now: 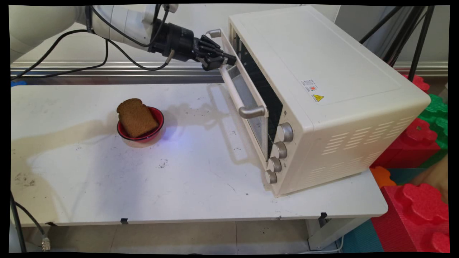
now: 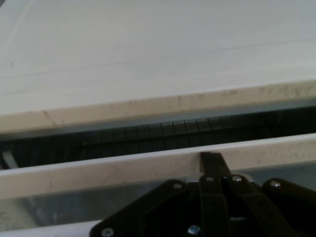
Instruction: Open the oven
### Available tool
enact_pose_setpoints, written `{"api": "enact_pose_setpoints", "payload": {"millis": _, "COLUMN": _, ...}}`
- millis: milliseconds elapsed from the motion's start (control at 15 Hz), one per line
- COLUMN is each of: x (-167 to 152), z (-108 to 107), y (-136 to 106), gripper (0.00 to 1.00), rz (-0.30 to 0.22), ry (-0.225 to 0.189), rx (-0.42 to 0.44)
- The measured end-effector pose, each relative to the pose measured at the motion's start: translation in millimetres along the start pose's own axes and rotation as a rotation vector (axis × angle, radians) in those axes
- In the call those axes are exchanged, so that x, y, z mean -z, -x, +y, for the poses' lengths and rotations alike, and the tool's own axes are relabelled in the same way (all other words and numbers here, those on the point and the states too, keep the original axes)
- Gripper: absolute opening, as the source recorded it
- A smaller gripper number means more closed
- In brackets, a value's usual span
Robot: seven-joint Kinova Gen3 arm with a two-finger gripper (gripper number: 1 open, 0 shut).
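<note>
My black gripper (image 1: pixel 229 59) is shut, its fingertips pressed together against the top edge of the oven door (image 1: pixel 247 96). The cream toaster oven (image 1: pixel 322 71) stands on the table's right side with its door slightly ajar, leaning out at the top. In the hand view my gripper (image 2: pixel 212 160) reaches up to the door's top rim (image 2: pixel 98 174), just short of the gap, where a dark wire rack (image 2: pixel 163 133) shows below the oven's top (image 2: pixel 148 59). A brown slice of bread (image 1: pixel 136 116) leans in a red bowl (image 1: pixel 157 123) to the left, well away from the gripper.
The door's long handle (image 1: pixel 235 93) runs below my gripper, and several knobs (image 1: pixel 285 132) line the oven's front. Red and green foam blocks (image 1: pixel 419 204) lie off the table's right end. Black cables (image 1: pixel 71 39) hang from the arm.
</note>
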Motion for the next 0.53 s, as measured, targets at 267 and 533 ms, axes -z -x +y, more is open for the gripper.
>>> {"api": "enact_pose_setpoints", "payload": {"millis": 267, "x": 8, "z": -2, "y": 7, "gripper": 0.00, "rz": -0.014, "ry": 0.005, "rx": -0.010}}
{"api": "enact_pose_setpoints", "payload": {"millis": 533, "x": 16, "z": -2, "y": 17, "gripper": 0.00, "rz": -0.034, "ry": 0.011, "rx": -0.018}}
